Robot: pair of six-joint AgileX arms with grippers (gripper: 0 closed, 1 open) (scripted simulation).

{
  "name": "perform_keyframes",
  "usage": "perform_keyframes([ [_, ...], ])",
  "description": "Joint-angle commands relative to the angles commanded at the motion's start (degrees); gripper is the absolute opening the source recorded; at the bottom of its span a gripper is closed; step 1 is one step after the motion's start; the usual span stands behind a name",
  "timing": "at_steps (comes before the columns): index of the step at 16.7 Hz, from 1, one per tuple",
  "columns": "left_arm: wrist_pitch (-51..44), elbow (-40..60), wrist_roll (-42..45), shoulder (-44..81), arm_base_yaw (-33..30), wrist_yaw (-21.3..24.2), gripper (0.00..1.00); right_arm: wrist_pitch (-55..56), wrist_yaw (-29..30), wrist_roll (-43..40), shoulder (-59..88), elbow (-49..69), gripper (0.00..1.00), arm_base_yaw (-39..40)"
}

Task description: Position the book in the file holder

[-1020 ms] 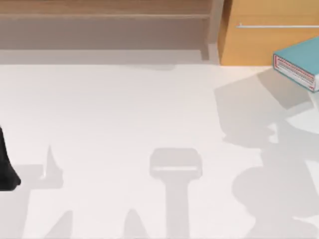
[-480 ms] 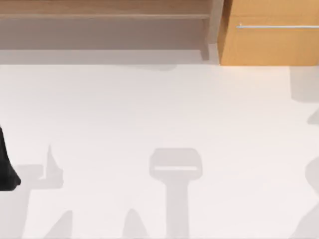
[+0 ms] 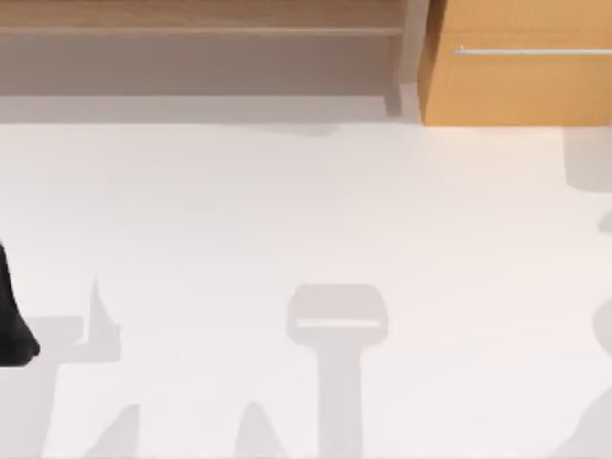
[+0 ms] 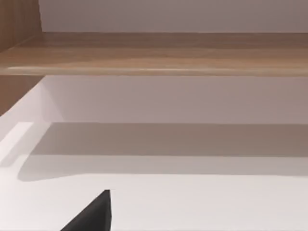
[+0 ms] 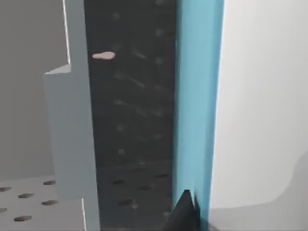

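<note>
In the right wrist view the book point(image 5: 197, 96) appears edge-on as a tall light-blue strip. It stands upright against the dark perforated inner panel of the grey file holder point(image 5: 72, 134). My right gripper point(image 5: 185, 214) is shut on the book at its near end, and one dark fingertip lies against the blue cover. My left arm point(image 3: 11, 325) is parked at the table's left edge, and a dark part of its gripper point(image 4: 94, 216) shows in the left wrist view.
A wooden shelf point(image 3: 201, 48) runs along the back of the white table point(image 3: 306, 210). An orange-brown cabinet with a metal handle point(image 3: 516, 86) stands at the back right. Arm shadows fall across the table's front and right side.
One second ago the book was at the top view's far right edge. It has since moved out of that view to the right, along with its shadow. The left arm has not moved.
</note>
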Motion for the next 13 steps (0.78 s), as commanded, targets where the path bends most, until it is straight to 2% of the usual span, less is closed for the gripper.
perform_keyframes([
  [12,0.0,0.0,0.0,0.0,0.0,0.0,1.0,-0.8,2.1,0.6,5.5,6.6,0.0,1.9],
  [13,0.0,0.0,0.0,0.0,0.0,0.0,1.0,-0.8,2.1,0.6,5.5,6.6,0.08,1.9],
])
